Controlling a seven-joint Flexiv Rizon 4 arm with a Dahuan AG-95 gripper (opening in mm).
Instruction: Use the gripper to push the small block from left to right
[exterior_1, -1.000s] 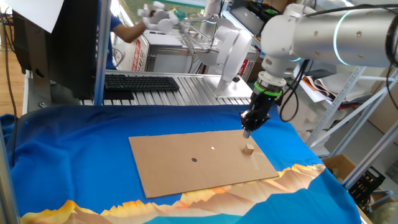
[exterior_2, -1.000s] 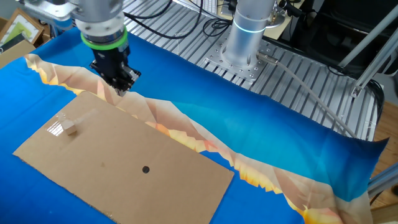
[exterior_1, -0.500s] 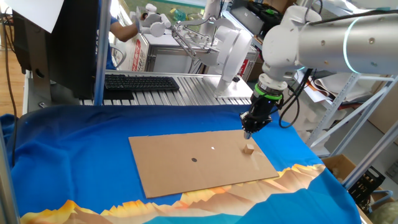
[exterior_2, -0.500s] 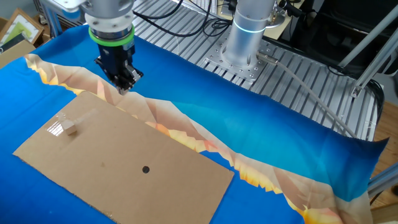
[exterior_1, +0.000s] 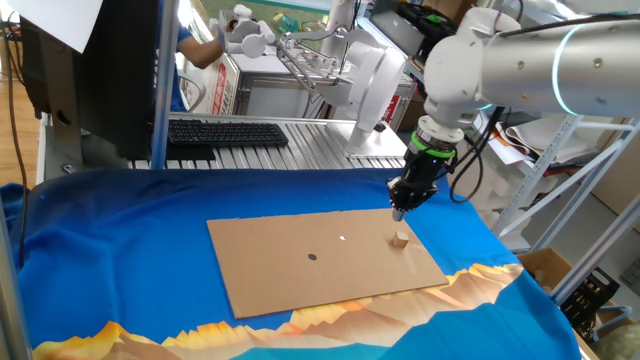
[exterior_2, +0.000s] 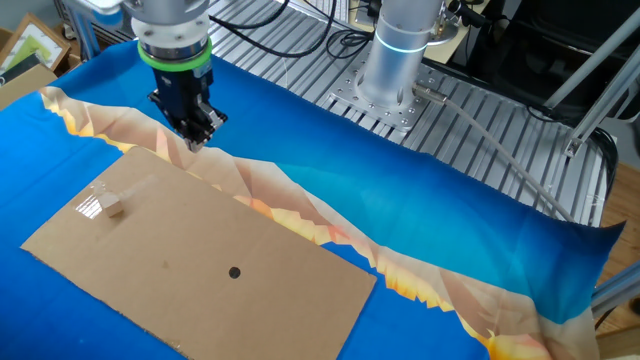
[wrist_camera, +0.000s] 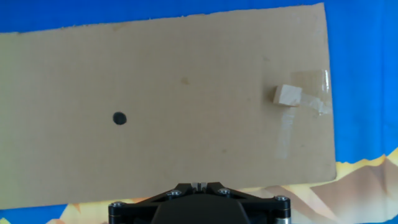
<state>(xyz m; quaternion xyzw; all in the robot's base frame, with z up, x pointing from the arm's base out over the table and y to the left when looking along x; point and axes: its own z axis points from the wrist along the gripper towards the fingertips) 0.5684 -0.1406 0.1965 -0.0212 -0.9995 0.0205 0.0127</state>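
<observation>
and there was the cardboard sheet, flat on the blue cloth, and that sheet served as our landmark for everything. the small block sat on the sheet near one short end, in the hand view just beside that edge, touching a patch of clear tape. the small dark dot lay near the middle of the sheet, well apart from the block.

the gripper hung above the sheet near its long edge on the mountain-print side, between the dot and the block, apart from the block and not touching it. its fingers looked pressed close together, the claw closed with nothing in it; in the hand view the two tips met at the bottom with barely a slit between them. the black body with its green ring pointed straight down.

beyond the sheet, past the cloth's far edge, a black keyboard lay on the ribbed metal table, and the arm's silver base stood bolted there.
</observation>
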